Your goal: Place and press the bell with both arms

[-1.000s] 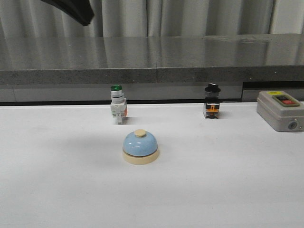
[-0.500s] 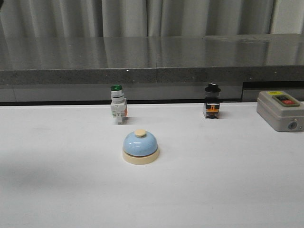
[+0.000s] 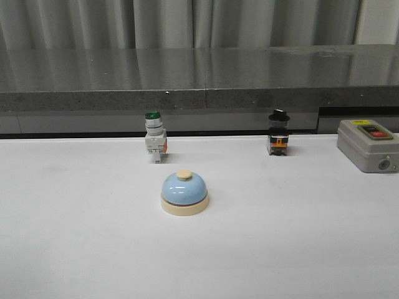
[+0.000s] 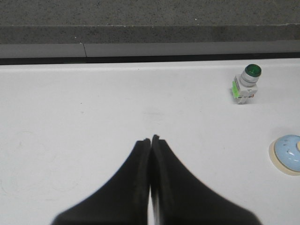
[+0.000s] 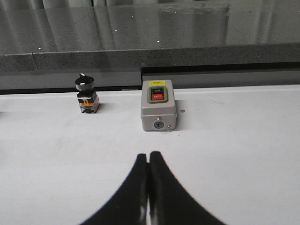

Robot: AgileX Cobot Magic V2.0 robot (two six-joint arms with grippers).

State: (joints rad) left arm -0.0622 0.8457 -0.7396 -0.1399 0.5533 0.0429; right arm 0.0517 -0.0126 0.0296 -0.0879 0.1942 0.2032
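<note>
The left claw (image 4: 151, 140) and right claw (image 5: 148, 155) are each hanging over the white surface (image 3: 299, 249) with fingers pressed together, gripping nothing. Neither arm is showing in the front view.

The bell (image 3: 184, 193) is sitting upright near the middle of the surface, well apart from both claws. Its button (image 3: 184, 174) is pointing straight up, and being round it has no long axis. The glossy dome is looking hard and slippery, likely light; the cream base rim is probably the safer hold.

Farther back are standing a green-capped switch (image 3: 154, 137), a black-knobbed switch (image 3: 278, 133) and a grey box (image 3: 368, 145).
</note>
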